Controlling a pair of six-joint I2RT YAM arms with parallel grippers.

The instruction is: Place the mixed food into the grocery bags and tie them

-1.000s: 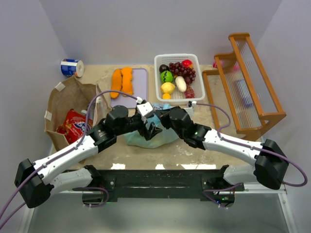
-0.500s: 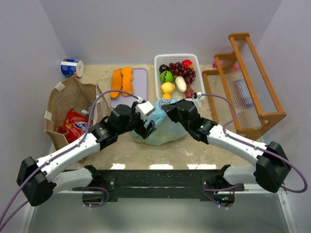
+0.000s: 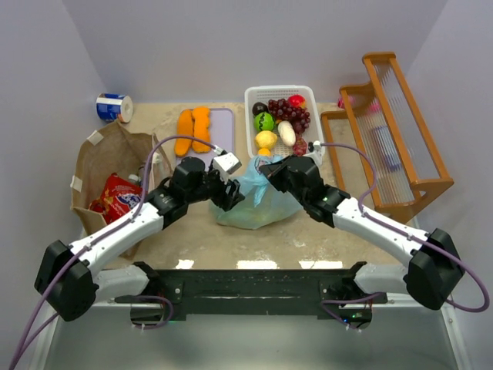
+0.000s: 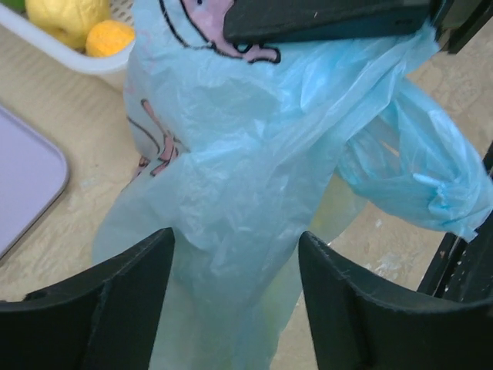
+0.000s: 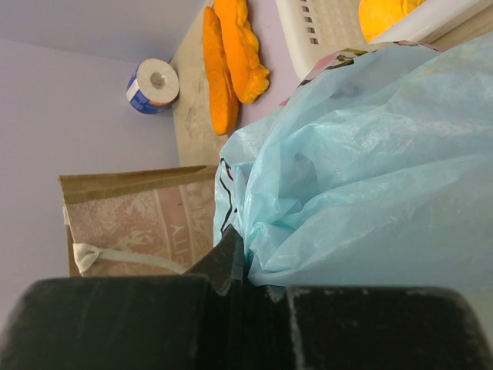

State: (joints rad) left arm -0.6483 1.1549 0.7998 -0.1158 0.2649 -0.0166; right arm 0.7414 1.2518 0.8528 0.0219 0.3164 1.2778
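Observation:
The light-blue plastic bag with pink prints stands bunched in the table's middle, just below the basket. My right gripper is shut on its gathered upper edge, and the pinched plastic shows in the right wrist view. My left gripper is open, its fingers set either side of the bag's hanging plastic without pinching it. The brown paper bag stands open at the left with a red packet inside. Toy fruits lie in the white basket. What is in the blue bag is hidden.
The white slotted basket stands right behind the blue bag. Two orange slabs lie on a lilac board to its left. A blue-and-white roll lies at the back left. A wooden rack fills the right side.
Both grippers moved slightly apart. The right gripper drew the bag's top to the right.

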